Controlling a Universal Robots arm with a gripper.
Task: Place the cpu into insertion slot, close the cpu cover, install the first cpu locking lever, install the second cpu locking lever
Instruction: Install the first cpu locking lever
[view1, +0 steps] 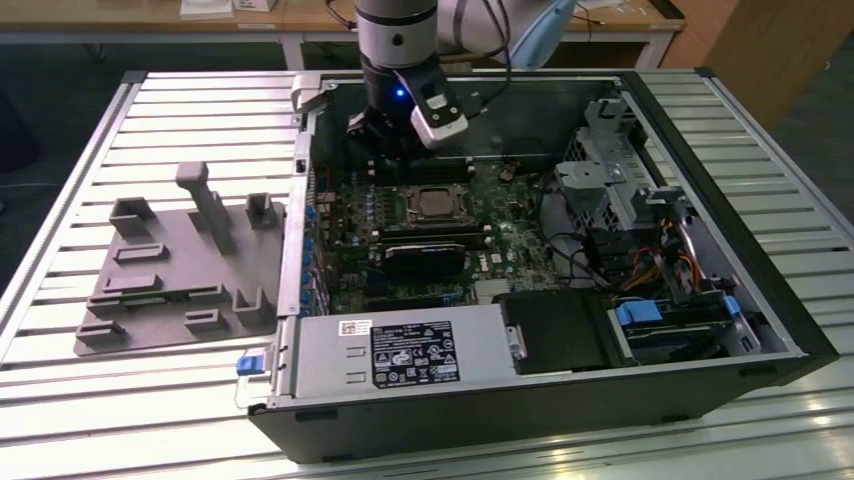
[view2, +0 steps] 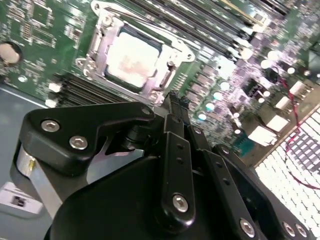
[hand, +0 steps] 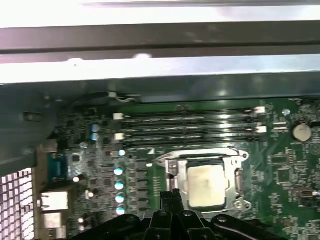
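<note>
Slatted worktop (view1: 80, 420), open computer case (view1: 747, 330) on it, green motherboard (view1: 521, 240) inside. The gripper (view2: 173, 99) hovers over the board's far side, fingers pressed together and holding nothing. Just beside its tips sits the insertion slot (view2: 95, 45), with the cpu cover (hand: 200, 154) apparently lying flat around the cpu (hand: 205, 186). The chip is seated. I'd judge it light, stiff and fragile underneath: edges only. The cover is thin springy metal, so press its rim.

Room lies open above the cpu cover (hand: 200, 155) — memory slots (hand: 190, 125) and case wall (hand: 150, 75) crowd one side.
</note>
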